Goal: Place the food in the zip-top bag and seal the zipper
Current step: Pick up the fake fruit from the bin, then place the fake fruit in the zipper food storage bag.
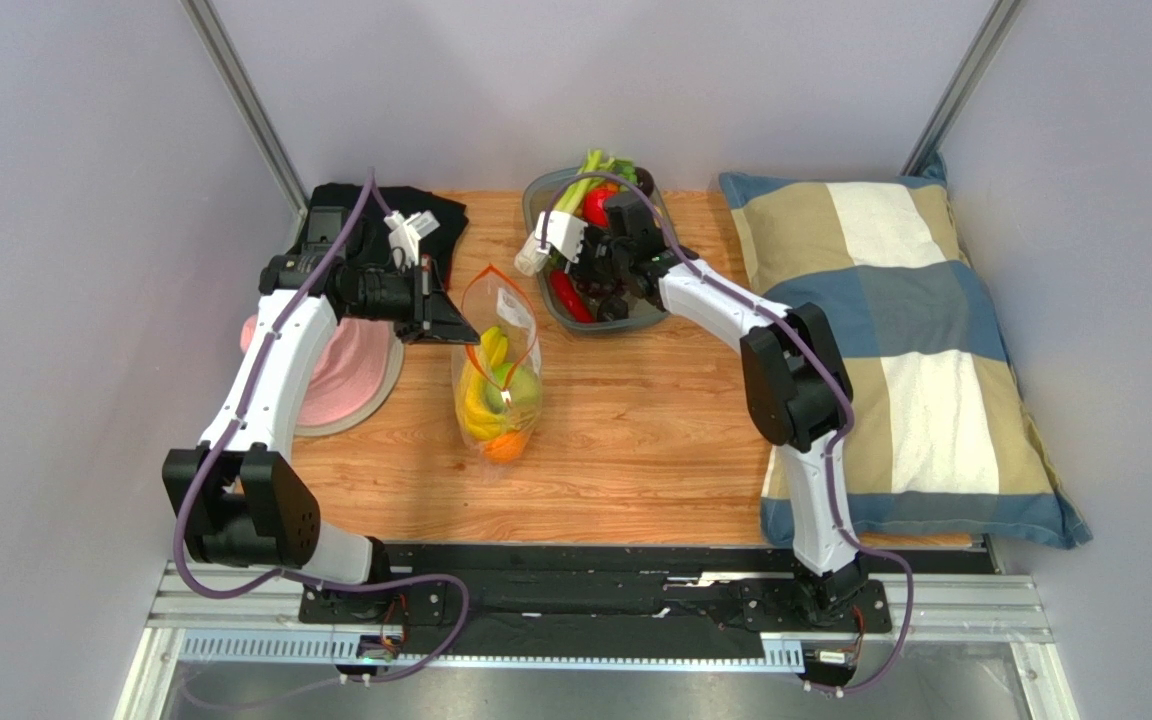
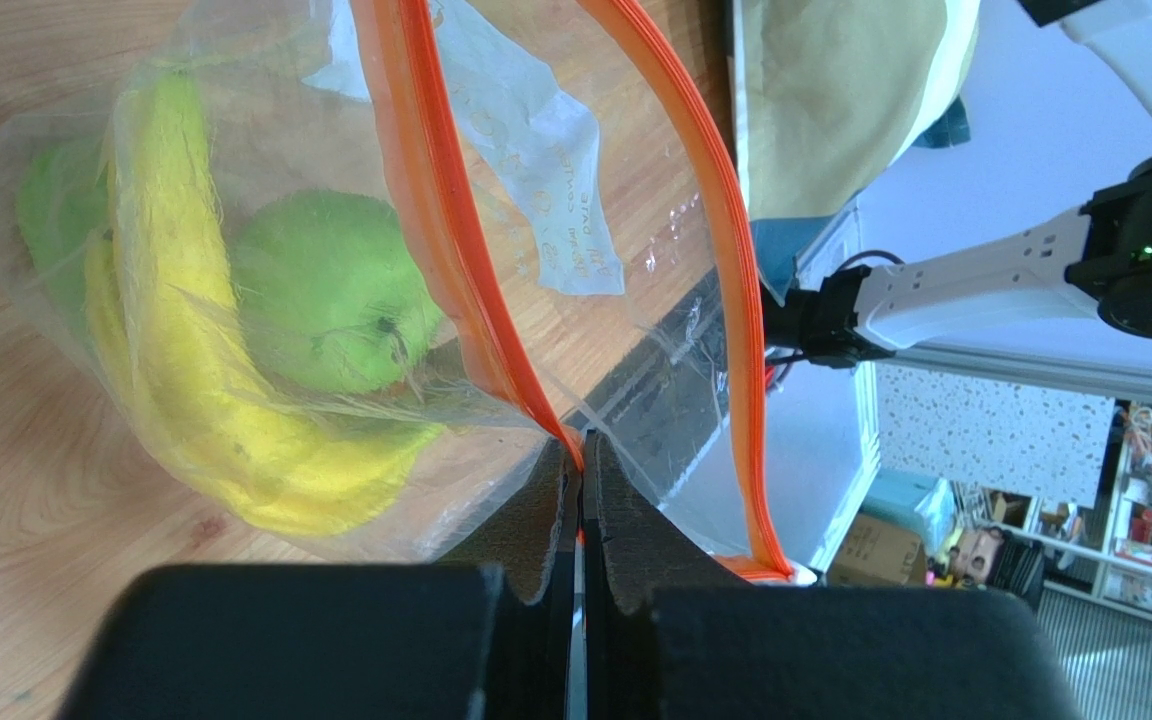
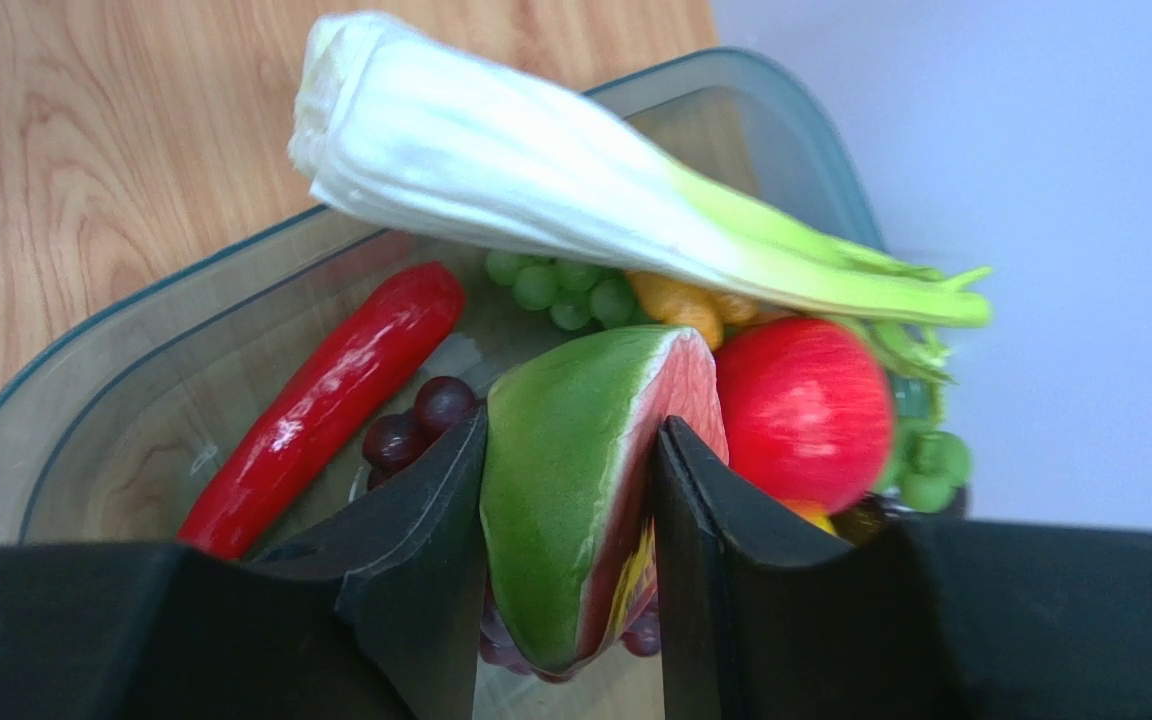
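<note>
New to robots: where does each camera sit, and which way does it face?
Top: above, behind the bases, facing down at the table; left arm, right arm show.
Left wrist: faces along its end effector, shut on the bag.
Right wrist: faces the tray; its end effector grips the watermelon slice.
Top and left wrist share the banana.

Room and blockages at the zip-top bag [image 1: 500, 375] and tray [image 3: 102, 435]
The bag's mouth is being held apart between the 2 runs of the zipper [image 2: 432, 225], 1 being pinched by the left gripper [image 2: 582, 465]; its bottom is being taken up by a banana [image 2: 192, 375] and green apple [image 2: 327, 293]. Bare table [image 1: 657, 435] is being left free between bag and pillow [image 1: 898, 345]. In the tray, the right gripper [image 3: 567, 435], its jaws being filled by the watermelon slice [image 3: 552, 510], is being hemmed by a leek [image 3: 537, 165] lying across beyond it, a red chili [image 3: 327, 398] on 1 side and a red apple [image 3: 808, 413] just beside the other.
</note>
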Tool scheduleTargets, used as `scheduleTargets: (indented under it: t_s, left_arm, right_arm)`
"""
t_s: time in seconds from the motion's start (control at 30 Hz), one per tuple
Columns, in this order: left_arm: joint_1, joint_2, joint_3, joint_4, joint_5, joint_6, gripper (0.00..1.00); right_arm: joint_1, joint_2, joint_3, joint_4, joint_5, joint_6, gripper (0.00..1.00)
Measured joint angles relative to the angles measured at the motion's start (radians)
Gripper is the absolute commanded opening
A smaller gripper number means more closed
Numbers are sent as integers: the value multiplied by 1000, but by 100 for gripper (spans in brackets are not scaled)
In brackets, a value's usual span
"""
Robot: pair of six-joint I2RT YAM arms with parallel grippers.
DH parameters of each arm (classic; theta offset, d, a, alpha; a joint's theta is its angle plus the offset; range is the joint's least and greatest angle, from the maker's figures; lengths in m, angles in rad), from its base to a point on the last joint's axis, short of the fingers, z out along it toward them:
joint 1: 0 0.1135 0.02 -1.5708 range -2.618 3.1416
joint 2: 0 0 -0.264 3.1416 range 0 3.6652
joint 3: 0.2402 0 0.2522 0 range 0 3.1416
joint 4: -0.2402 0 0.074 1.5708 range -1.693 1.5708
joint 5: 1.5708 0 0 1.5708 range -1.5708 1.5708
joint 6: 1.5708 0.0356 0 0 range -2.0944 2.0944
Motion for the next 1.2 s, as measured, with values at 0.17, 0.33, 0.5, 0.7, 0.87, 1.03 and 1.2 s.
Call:
scheduleTargets:
  t_s: [0.17,0.33,0.5,0.7,0.87,1.03,1.2]
  left_arm:
    - [0,-2,0,0,0,1,0]
    - [1,-11,-2,1,0,0,0]
    - [3,-36,-27,9,0,-1,0]
    - [4,-64,-62,31,0,-5,0]
    - [2,-96,-90,64,-3,-13,0]
    - [-20,-140,-122,100,-9,-26,0]
    - [-48,-186,-164,134,-12,-48,0]
  right_arm:
    - [0,-79,-1,-14,-5,32,0]
    - [0,-172,1,-106,-26,116,0]
    - [-7,-272,70,-269,-71,343,0]
    - [-12,-399,214,-421,-201,750,0]
    - [-13,-532,160,-455,-340,1096,0]
    - [9,-544,64,-439,-429,1381,0]
    - [64,-465,39,-448,-438,1559,0]
